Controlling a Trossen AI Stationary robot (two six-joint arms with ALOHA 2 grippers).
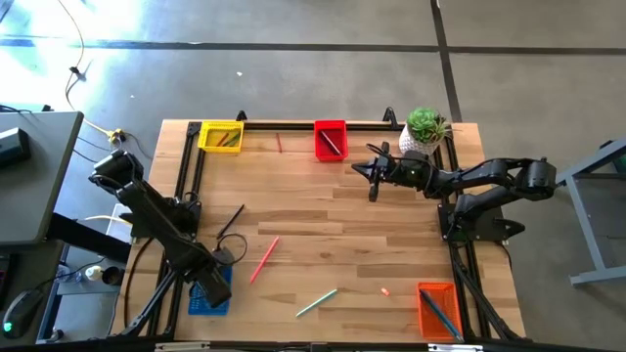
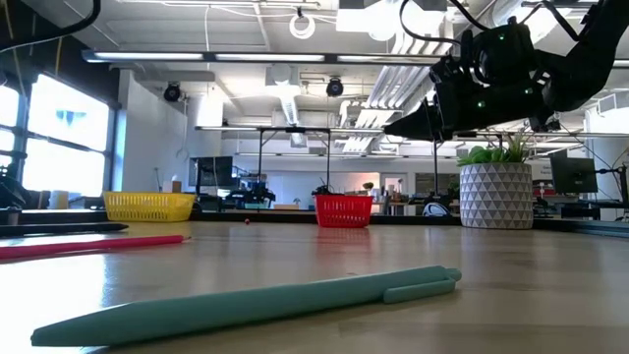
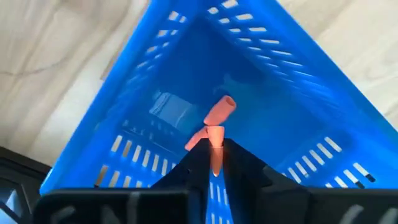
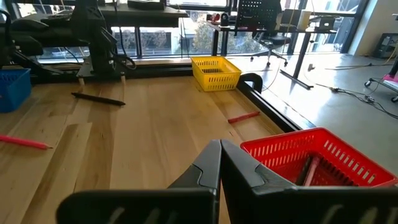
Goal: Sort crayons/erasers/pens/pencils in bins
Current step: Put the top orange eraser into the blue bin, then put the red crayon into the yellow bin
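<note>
My left gripper (image 1: 213, 284) hangs over the blue bin (image 1: 208, 293) at the near left, shut on a small orange eraser (image 3: 215, 149). A second orange piece (image 3: 221, 112) shows just past it; whether it is joined to the eraser I cannot tell. My right gripper (image 1: 360, 168) is shut and empty, raised above the table beside the red bin (image 1: 330, 140). The yellow bin (image 1: 220, 135) stands at the far left and the orange bin (image 1: 437, 308) at the near right. A black pen (image 1: 230, 220), a pink pen (image 1: 264, 259), a teal pen (image 1: 316, 302) and a small orange piece (image 1: 386, 290) lie on the table. My left gripper pinches the orange eraser's near end (image 3: 215, 158) between its two fingers. The fingers point down into the blue bin (image 3: 186, 74). The eraser sticks out past the fingertips over the bin's floor; whether it touches the floor I cannot tell.
A white plant pot (image 1: 421, 137) stands at the far right, behind my right arm. A red stick (image 1: 279, 144) lies between the yellow and red bins. The red bin (image 4: 311, 155) holds pens. A black frame (image 1: 186, 166) edges the table.
</note>
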